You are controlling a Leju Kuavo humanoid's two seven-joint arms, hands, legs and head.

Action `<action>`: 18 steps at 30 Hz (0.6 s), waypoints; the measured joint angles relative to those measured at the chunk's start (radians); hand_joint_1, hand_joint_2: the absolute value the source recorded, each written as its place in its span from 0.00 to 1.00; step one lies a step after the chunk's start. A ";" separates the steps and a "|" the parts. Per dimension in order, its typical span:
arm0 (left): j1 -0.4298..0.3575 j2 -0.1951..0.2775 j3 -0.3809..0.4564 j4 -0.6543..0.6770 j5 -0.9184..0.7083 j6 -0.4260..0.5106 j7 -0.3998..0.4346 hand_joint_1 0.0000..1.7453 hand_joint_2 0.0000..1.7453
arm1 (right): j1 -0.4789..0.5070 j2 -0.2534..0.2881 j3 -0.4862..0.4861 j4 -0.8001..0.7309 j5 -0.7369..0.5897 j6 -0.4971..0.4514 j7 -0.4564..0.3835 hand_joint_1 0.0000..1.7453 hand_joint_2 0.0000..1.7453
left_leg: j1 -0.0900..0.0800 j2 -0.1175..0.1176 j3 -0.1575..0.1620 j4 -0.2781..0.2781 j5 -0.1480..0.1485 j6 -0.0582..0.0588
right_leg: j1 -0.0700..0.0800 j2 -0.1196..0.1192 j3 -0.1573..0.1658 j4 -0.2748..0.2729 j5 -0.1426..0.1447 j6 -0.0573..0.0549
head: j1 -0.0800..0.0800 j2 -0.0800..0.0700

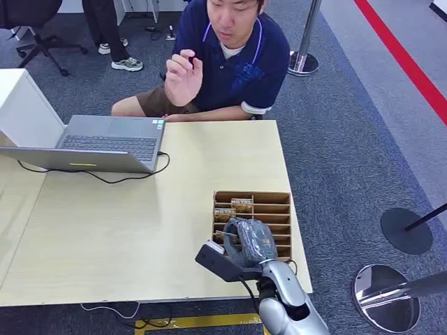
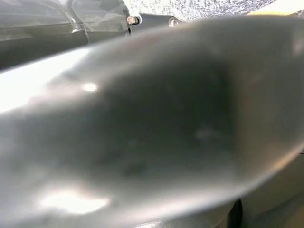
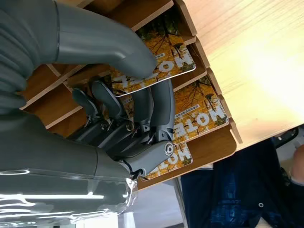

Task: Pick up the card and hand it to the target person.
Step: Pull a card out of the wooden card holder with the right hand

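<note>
A wooden slotted card rack stands at the table's near right corner. It holds several cards printed with orange autumn leaves. My right hand reaches down into the rack. In the right wrist view the thumb of this hand lies on the face of one card, and the dark fingers curl behind that card, pinching it while it still stands in its slot. Two more cards stand in the slots behind. The target person, in a blue polo, sits across the table with one hand raised.
An open grey laptop with a black cable sits at the table's far left, beside a white box. Stanchion bases stand on the carpet to the right. An office chair and another person's legs are at the back left.
</note>
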 joint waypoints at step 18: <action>0.000 0.000 0.000 0.000 -0.003 0.000 0.000 0.00 0.00 | -0.002 0.001 0.000 0.002 -0.002 0.000 0.000 0.85 1.00 | 0.000 0.000 0.000 0.000 0.000 0.000 | 0.000 0.000 0.000 0.000 0.000 0.000 | 0.000 0.000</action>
